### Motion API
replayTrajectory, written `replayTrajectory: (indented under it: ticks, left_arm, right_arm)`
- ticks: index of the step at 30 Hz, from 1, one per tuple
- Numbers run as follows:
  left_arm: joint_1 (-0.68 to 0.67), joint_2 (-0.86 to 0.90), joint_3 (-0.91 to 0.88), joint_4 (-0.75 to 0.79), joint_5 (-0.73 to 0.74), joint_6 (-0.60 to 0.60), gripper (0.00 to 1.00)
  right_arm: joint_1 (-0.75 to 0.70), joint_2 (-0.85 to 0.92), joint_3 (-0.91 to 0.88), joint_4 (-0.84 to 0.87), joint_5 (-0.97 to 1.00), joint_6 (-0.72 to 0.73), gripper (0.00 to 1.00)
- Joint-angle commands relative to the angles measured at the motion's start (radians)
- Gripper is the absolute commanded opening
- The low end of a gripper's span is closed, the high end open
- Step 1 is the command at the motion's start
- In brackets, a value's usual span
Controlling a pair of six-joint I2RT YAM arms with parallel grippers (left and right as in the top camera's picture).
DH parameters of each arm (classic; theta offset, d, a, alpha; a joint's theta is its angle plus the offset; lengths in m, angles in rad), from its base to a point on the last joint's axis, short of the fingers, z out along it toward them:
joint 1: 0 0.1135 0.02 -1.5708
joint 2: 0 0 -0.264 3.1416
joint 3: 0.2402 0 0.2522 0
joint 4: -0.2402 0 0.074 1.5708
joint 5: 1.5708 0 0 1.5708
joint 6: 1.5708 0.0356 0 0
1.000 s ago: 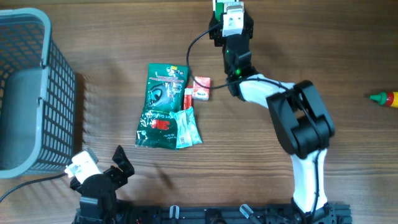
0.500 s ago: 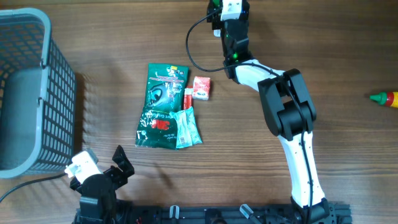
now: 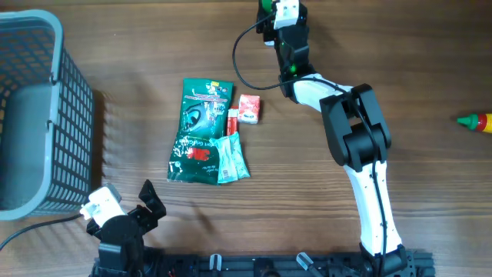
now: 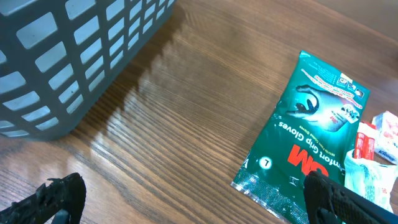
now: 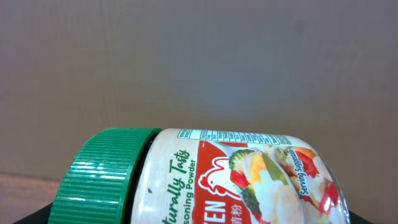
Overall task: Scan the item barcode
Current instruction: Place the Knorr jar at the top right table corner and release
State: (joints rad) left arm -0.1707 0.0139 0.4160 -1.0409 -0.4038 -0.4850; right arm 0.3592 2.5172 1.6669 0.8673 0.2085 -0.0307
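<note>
Overhead, the right hand (image 3: 275, 6) runs off the top edge, and in its wrist view the seasoning jar (image 5: 217, 180) is cut by the bottom edge, hiding the lower label and where the hand meets it; the fine print is too small to read. The basket (image 3: 58, 35) leaves the overhead frame at the left and a red-and-yellow bottle (image 3: 478, 121) is clipped at the right. The left hand (image 4: 202, 205) shows only two dark fingertips (image 4: 59, 199) at its view's bottom edge.
</note>
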Motion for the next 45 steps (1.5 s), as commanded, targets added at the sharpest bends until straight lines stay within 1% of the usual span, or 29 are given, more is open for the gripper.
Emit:
replayTrajectory:
  ticks: [1, 5, 8, 11, 13, 14, 16, 17, 19, 22, 25, 26, 27, 30, 32, 34, 35, 38, 41, 42, 45]
  left_arm:
    - [0.005, -0.007, -0.005, 0.002, -0.013, -0.010, 1.00]
    - [0.005, -0.007, -0.005, 0.002, -0.013, -0.010, 1.00]
    - [0.005, -0.007, -0.005, 0.002, -0.013, -0.010, 1.00]
    - [0.005, -0.007, -0.005, 0.002, -0.013, -0.010, 1.00]
    - [0.005, -0.007, -0.005, 0.002, -0.013, -0.010, 1.00]
    - [0.005, -0.007, -0.005, 0.002, -0.013, -0.010, 1.00]
    - [0.005, -0.007, -0.005, 0.002, -0.013, -0.010, 1.00]
    - [0.005, -0.007, -0.005, 0.002, -0.013, -0.010, 1.00]
    - [0.005, -0.007, -0.005, 0.002, -0.013, -0.010, 1.00]
    - [0.005, -0.007, -0.005, 0.002, -0.013, -0.010, 1.00]
    - [0.005, -0.007, -0.005, 0.002, -0.013, -0.010, 1.00]
    - [0.005, -0.007, -0.005, 0.002, -0.013, -0.010, 0.99]
    - [0.005, -0.007, -0.005, 0.002, -0.013, -0.010, 1.00]
    - [0.005, -0.007, -0.005, 0.002, -0.013, -0.010, 1.00]
    - [0.005, -0.007, -0.005, 0.002, -0.013, -0.010, 1.00]
    - [0.005, -0.007, -0.005, 0.002, -0.013, -0.010, 1.00]
    - [0.005, -0.007, -0.005, 0.002, -0.013, -0.010, 1.00]
    - [0.005, -0.007, -0.005, 0.002, -0.013, -0.010, 1.00]
    - [0.005, -0.007, -0.005, 0.002, -0.013, -0.010, 1.00]
    - [0.005, -0.007, -0.005, 0.002, -0.013, -0.010, 1.00]
    - [0.005, -0.007, -0.005, 0.002, -0.013, -0.010, 1.00]
  right_arm:
    - [-0.007, 0.013, 0.027, 0.031, -0.022, 0.001, 0.62]
    - [-0.013, -0.007, 0.027, 0.077, 0.003, -0.044, 0.65]
    - [-0.017, -0.067, 0.027, 0.008, 0.110, -0.049, 0.65]
    - [-0.040, -0.153, 0.027, -0.149, 0.195, -0.049, 0.62]
    - [-0.065, -0.220, 0.027, -0.286, 0.271, -0.048, 0.61]
    - [-0.085, -0.259, 0.027, -0.364, 0.322, -0.048, 0.62]
    - [-0.124, -0.312, 0.027, -0.466, 0.377, -0.048, 0.73]
    - [-0.148, -0.338, 0.027, -0.520, 0.396, -0.047, 0.75]
    - [-0.208, -0.381, 0.027, -0.634, 0.402, -0.043, 0.79]
    - [-0.319, -0.401, 0.027, -0.799, 0.399, -0.014, 0.78]
    - [-0.450, -0.378, 0.026, -0.929, 0.331, 0.057, 0.76]
    - [-0.499, -0.364, 0.026, -0.960, 0.286, 0.087, 0.76]
    - [-0.583, -0.340, 0.026, -0.998, 0.210, 0.142, 0.73]
    - [-0.715, -0.297, 0.026, -1.036, 0.104, 0.171, 0.70]
    - [-0.784, -0.273, 0.026, -1.040, 0.078, 0.173, 0.72]
    - [-0.842, -0.253, 0.026, -1.041, 0.071, 0.197, 0.76]
    - [-0.867, -0.248, 0.026, -1.044, 0.058, 0.198, 0.77]
    - [-0.922, -0.230, 0.026, -1.057, -0.019, 0.199, 0.82]
    - [-0.947, -0.230, 0.026, -1.074, -0.127, 0.245, 0.97]
    - [-0.948, -0.230, 0.026, -1.074, -0.161, 0.257, 1.00]
    - [-0.942, -0.243, 0.027, -1.083, -0.234, 0.277, 0.99]
